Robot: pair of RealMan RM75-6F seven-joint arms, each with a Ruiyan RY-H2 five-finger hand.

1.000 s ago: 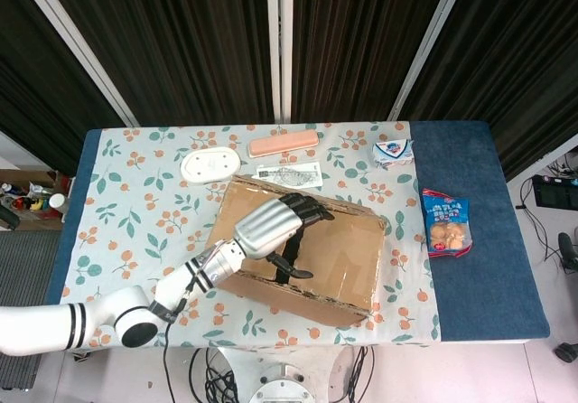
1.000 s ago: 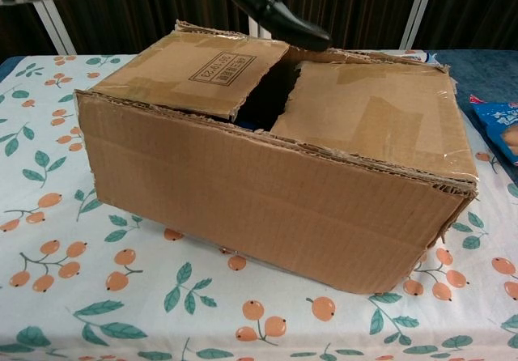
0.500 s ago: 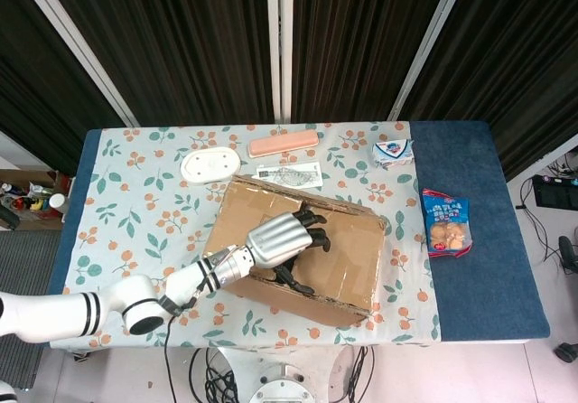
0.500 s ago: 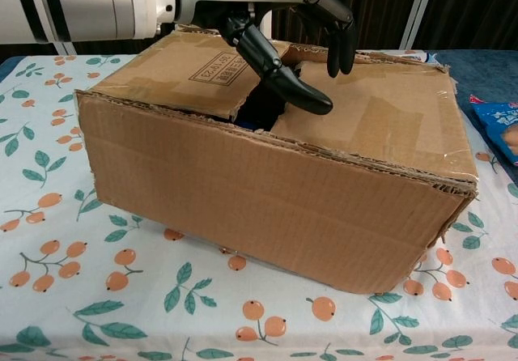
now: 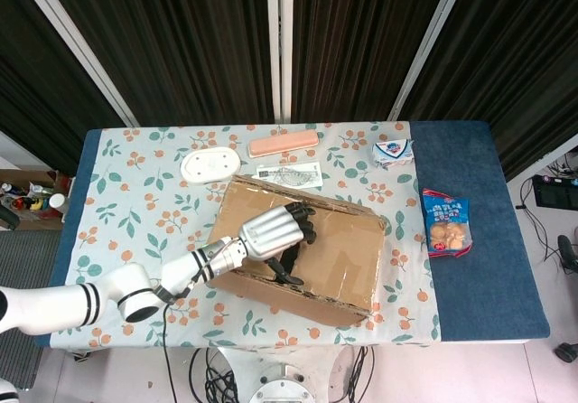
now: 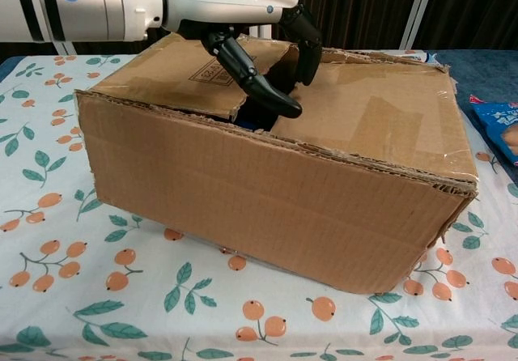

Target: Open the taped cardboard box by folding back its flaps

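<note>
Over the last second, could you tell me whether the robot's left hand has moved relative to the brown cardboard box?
Yes. The left hand has dropped toward the brown cardboard box; its dark fingers now hang at the gap between the flaps.

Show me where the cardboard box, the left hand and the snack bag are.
cardboard box (image 6: 267,207), chest view, front wall.
left hand (image 5: 271,231), head view, silver back of hand.
snack bag (image 5: 446,222), head view, middle of bag.

This looks like a robotics lab or test room. Black pleated curtains (image 5: 190,51) with white frame rails (image 5: 280,42) wall off the table (image 5: 488,240), cables (image 5: 226,376) trail under its near edge, and a staged fruit-print cloth (image 5: 126,186) covers it.
</note>
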